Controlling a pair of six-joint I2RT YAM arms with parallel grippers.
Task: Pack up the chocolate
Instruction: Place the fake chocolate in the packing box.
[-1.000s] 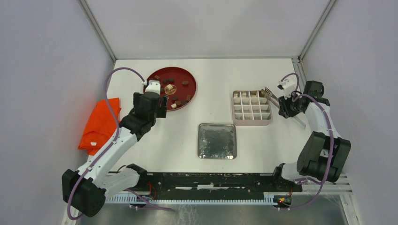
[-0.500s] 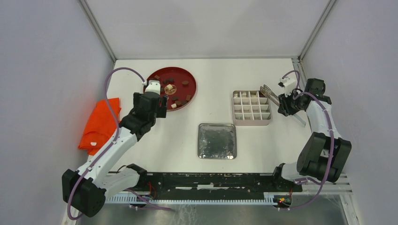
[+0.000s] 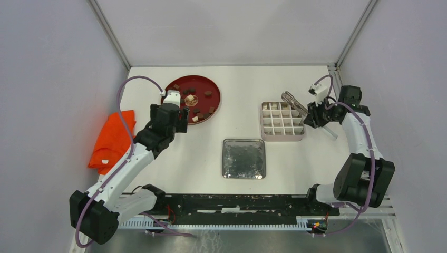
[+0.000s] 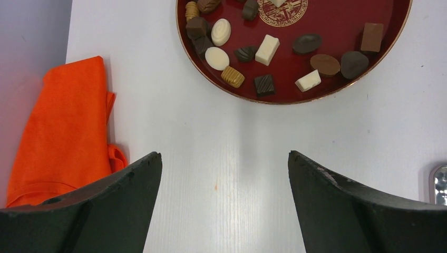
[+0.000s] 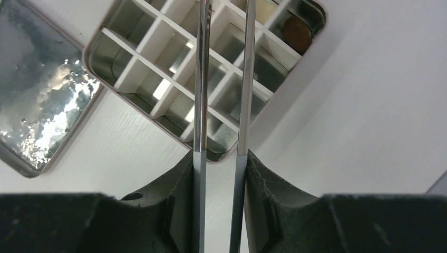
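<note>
**Left gripper** [image 4: 222, 155]: the fingers [image 4: 121, 200] are spread wide and hold nothing. Only the white table [image 4: 221, 121] shows in the gap between them.
- A round dark-red plate [image 4: 337, 23] lies ahead of the fingertips and apart from them, its near rim just beyond the gap.
- The chocolate [image 4: 267, 49] rests on that plate. It is bite-size pieces in dark brown, light brown and cream-white, some touching one another, spread ahead of both fingers and the gap.
- A folded orange cloth [image 4: 58, 132] lies outside the left finger, on the table and apart from the plate.

**Right gripper** [image 5: 220, 158]: the fingers [image 5: 176, 179] pinch a pair of thin metal tongs [image 5: 200, 79], one pad against the outer face of each blade.
- The blades stand slightly apart. They run forward from the fingertips and leave the top of the wrist view.
- Whether anything sits between the blade tips cannot be told.
- A pale tin box with white grid dividers [image 5: 142, 60] stands below the blades, ahead of the fingers.
- One round brown piece [image 5: 297, 32] of chocolate lies in a corner compartment of the box, ahead and to the right of the right finger.
- A flat silver tin lid [image 5: 37, 105] lies ahead and to the left of the left finger, near the box.
</note>
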